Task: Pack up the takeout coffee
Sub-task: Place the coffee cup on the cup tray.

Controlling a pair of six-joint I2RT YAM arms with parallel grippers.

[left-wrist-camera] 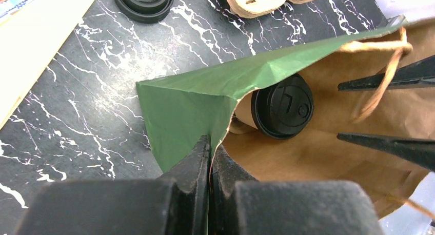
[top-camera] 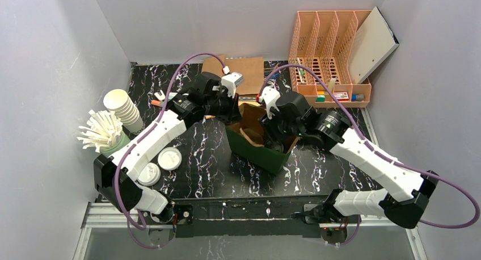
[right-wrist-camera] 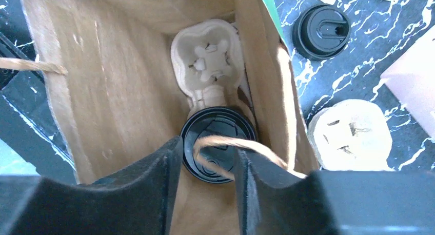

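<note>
Left tool is pressed together on the rim of the green paper bag, pinching it, and the mouth gapes above the worktop. My right tool hangs inside that mouth, fingers part-spread and gripping nothing, with a twine handle crossing the gap. Below sits the coffee cup, black lid up, in a pulp carrier deep in the bag.

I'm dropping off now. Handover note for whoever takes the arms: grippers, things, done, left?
Left gripper: shut on the rim of the green bag, holding its mouth open.
Right gripper: open, inside the bag above the lidded cup; the twine handle crosses between its fingers.
Cup sits in the pulp carrier inside.
Done: cup bagged.
Left: probably ease the right arm out clear of the twine, release the bag.
</note>
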